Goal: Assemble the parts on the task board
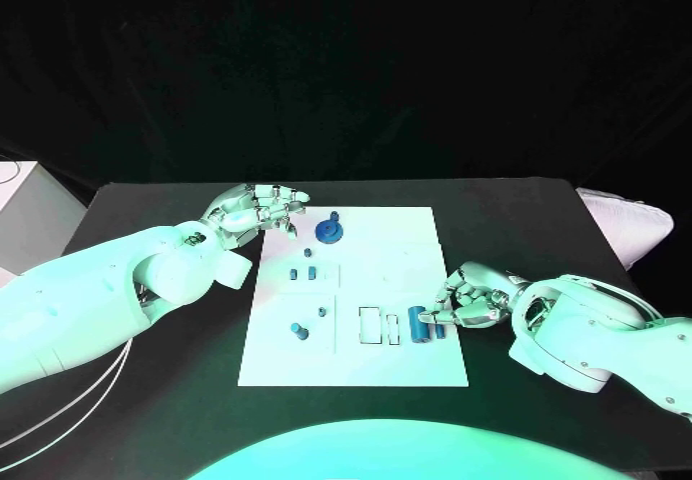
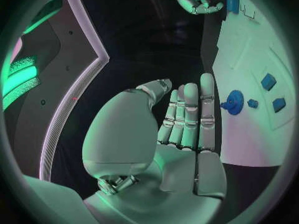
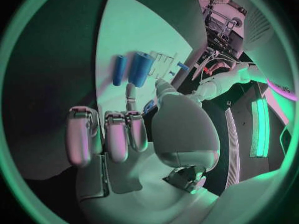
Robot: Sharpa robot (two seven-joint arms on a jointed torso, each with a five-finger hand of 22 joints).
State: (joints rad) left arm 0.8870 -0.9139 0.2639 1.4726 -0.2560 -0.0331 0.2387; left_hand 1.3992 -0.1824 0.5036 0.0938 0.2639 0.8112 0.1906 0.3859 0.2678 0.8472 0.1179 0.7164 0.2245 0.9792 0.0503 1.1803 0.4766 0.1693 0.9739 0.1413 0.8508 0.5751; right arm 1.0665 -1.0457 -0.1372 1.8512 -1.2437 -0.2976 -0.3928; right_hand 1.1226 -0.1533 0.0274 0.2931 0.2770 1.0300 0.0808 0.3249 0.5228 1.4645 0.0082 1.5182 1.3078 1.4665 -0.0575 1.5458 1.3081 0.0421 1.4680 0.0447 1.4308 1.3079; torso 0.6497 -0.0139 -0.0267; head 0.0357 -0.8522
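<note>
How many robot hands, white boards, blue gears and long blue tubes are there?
robot hands: 2, the left hand and the right hand
white board: 1
blue gear: 1
long blue tubes: 2
Total: 6

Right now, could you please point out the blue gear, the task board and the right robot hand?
blue gear [image 1: 330, 232], head view, its round top.
task board [image 1: 411, 240], head view, bare white surface.
right robot hand [image 1: 469, 298], head view, middle of hand.
</note>
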